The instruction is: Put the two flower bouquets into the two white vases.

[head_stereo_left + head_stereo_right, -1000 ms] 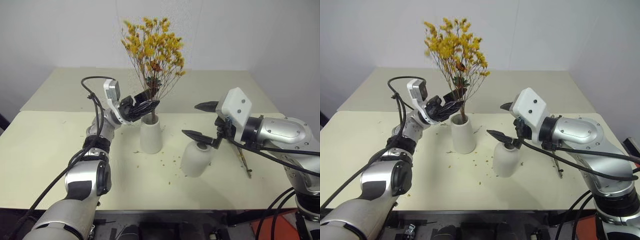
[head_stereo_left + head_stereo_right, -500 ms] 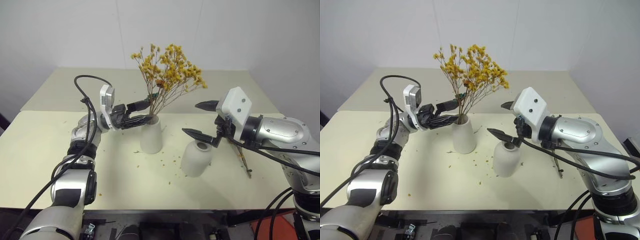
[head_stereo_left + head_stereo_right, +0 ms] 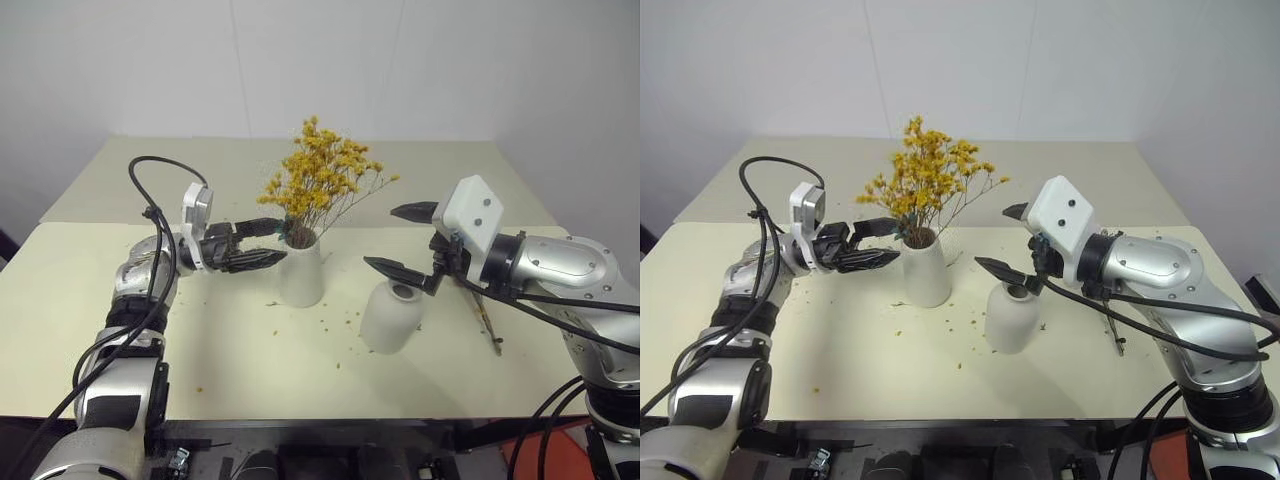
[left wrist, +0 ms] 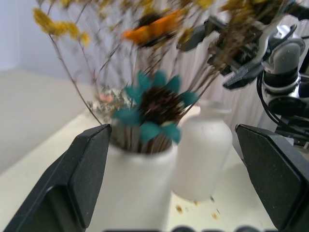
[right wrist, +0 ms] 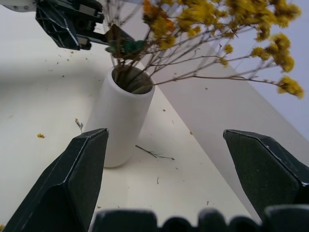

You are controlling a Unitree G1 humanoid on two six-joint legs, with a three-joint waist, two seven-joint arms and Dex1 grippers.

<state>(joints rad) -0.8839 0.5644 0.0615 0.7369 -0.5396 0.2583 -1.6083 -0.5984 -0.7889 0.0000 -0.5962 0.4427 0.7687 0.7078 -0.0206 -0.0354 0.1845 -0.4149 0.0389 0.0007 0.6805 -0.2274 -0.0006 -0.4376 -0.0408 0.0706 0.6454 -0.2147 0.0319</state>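
White walls close in behind two cream desks pushed together, the near desk carrying everything. On it, about midway between its left and right edges and toward its far edge, stands the taller white vase, upright, with the yellow bouquet in its wide mouth; the stems fan up and lean toward the right. In the left wrist view a teal-petalled flower sits among the stems at the rim, and an orange-brown one shows higher up.

Just to the right of that vase and a little nearer the front edge stands the squat white vase, upright, its narrow neck empty. The two vases stand close but apart. Yellow crumbs lie scattered on the desk between and in front of them.

The second bouquet lies flat on the desk near the right edge, mostly hidden behind the right arm; only thin stems show.

The left gripper is level beside the taller vase's rim on its left, jaws spread, holding nothing, its fingertips close to the vase and stems. The right gripper hangs over the squat vase, jaws spread wide and empty, one finger just above the neck.
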